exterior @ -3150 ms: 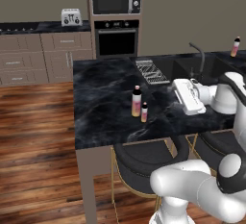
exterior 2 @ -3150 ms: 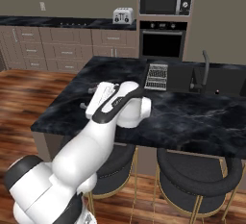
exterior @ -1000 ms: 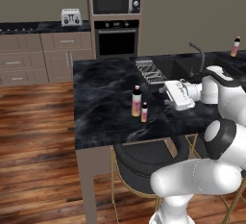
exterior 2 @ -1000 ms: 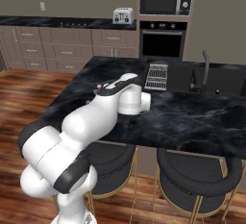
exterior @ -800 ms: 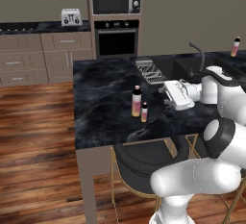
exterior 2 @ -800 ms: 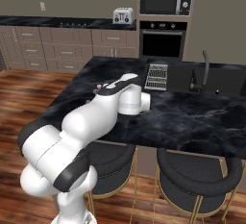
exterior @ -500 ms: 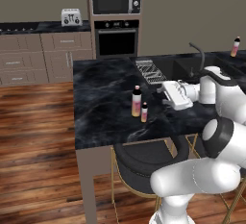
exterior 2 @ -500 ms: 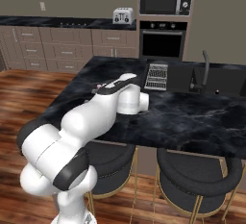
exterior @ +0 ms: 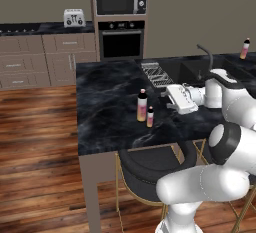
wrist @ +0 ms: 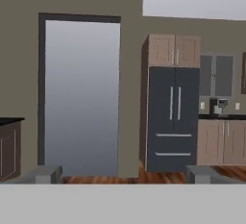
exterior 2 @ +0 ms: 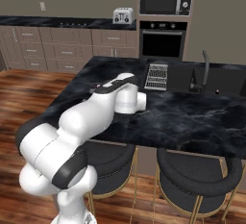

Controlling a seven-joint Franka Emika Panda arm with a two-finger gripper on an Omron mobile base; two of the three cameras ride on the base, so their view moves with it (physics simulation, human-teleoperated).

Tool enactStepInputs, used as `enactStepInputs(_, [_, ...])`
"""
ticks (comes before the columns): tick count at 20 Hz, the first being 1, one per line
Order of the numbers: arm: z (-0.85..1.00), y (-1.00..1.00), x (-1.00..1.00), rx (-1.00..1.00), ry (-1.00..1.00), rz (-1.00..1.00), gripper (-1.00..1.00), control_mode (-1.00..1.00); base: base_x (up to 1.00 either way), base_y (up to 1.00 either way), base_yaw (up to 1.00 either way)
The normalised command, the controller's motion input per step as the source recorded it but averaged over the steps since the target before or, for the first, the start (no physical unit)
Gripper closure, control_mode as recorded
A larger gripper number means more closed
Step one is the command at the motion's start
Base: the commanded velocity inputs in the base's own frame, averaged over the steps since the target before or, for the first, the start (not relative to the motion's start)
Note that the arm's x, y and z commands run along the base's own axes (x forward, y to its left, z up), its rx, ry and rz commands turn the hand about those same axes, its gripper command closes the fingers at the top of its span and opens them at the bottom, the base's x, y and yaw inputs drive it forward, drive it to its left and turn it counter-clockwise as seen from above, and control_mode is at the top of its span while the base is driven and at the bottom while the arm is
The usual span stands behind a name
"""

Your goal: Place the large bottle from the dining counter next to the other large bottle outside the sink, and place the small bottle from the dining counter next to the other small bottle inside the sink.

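Observation:
On the dining counter [exterior: 105, 102] a large bottle [exterior: 142, 105] with a dark cap stands upright, and a small bottle [exterior: 150, 117] stands just right of it and nearer the front. My gripper [exterior: 167, 98] hovers level with them, a short way to their right, pointing left. In the hand view the gripper [wrist: 123, 175] is open, its fingertips [wrist: 45, 174] wide apart with nothing between them. The sink [exterior: 200, 69] lies behind my hand, with its faucet [exterior: 205, 57]. Another bottle [exterior: 245, 48] stands on the counter beyond the sink. In the right base view my arm hides the two bottles.
A ribbed drain rack [exterior: 156, 73] lies left of the sink, also seen as the rack [exterior 2: 157, 76] in the right base view. Round black stools [exterior 2: 192, 180] stand under the counter's front edge. The back counter carries a toaster [exterior: 73, 17]. The hand view faces a doorway [wrist: 81, 98] and a fridge [wrist: 173, 117].
My hand has crept left along the counter, closer to the two bottles. The bottles have not moved and the gripper has stayed open.

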Motion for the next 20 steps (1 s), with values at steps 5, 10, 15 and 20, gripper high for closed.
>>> enactStepInputs(5, [0.00, 0.01, 0.04, 0.00, 0.04, 0.00, -1.00, -1.00, 0.00, 0.00, 0.00])
enactStepInputs(10, [0.00, 0.00, 0.06, 0.00, 0.03, 0.00, -1.00, -1.00, 0.00, 0.00, 0.00])
enactStepInputs(15, [-0.03, 0.00, 0.07, 0.00, 0.02, 0.00, -1.00, -1.00, 0.00, 0.00, 0.00])
enactStepInputs(20, [-0.04, 0.00, 0.11, -0.01, 0.00, 0.00, -1.00, -1.00, 0.00, 0.00, 0.00])
